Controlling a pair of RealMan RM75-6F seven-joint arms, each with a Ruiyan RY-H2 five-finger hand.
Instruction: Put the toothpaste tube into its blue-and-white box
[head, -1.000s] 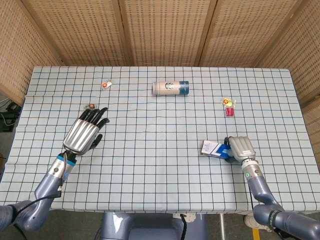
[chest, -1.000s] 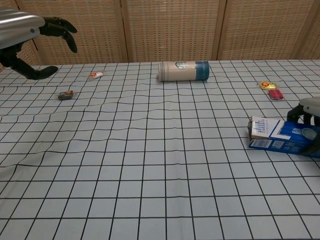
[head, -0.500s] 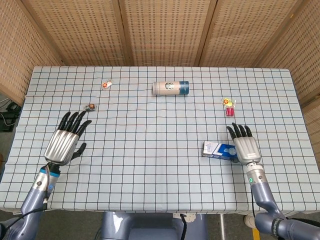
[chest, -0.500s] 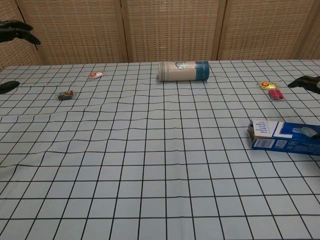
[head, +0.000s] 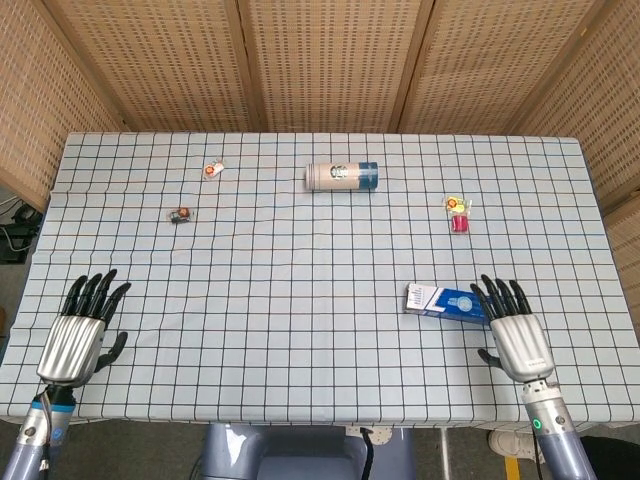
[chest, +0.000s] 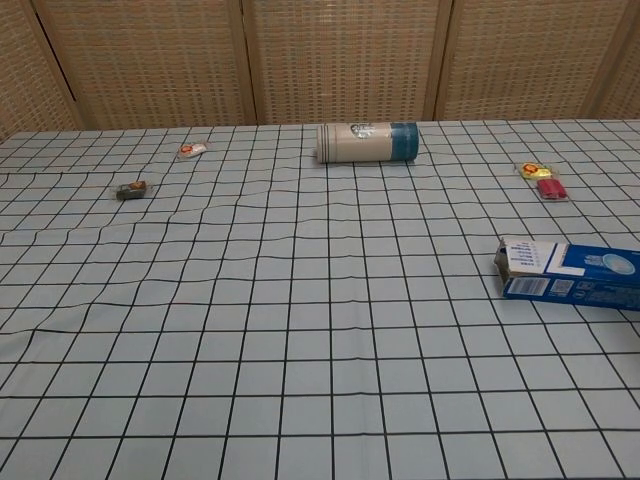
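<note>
— While both of my hands hover with fingers spread and nothing in them, my right hand (head: 517, 335) just beside the box's end and my left hand (head: 80, 334) at the far near-left corner, what does that tell you?

— That the blue-and-white box (head: 446, 301) lies on its side, alone. Where is the toothpaste tube?

— I see no loose tube anywhere, so I judge it is inside; the flap end (chest: 517, 262) looks shut, though I cannot be sure. Little seems left to do.

— And around it?

— A checked cloth covers the table (head: 300, 330), rumpled on the left. On it lie a cylindrical can (head: 341, 176) on its side, a red-and-yellow item (head: 458, 212) and two small bits (head: 211, 169). Woven screens (head: 320, 60) stand behind.
</note>
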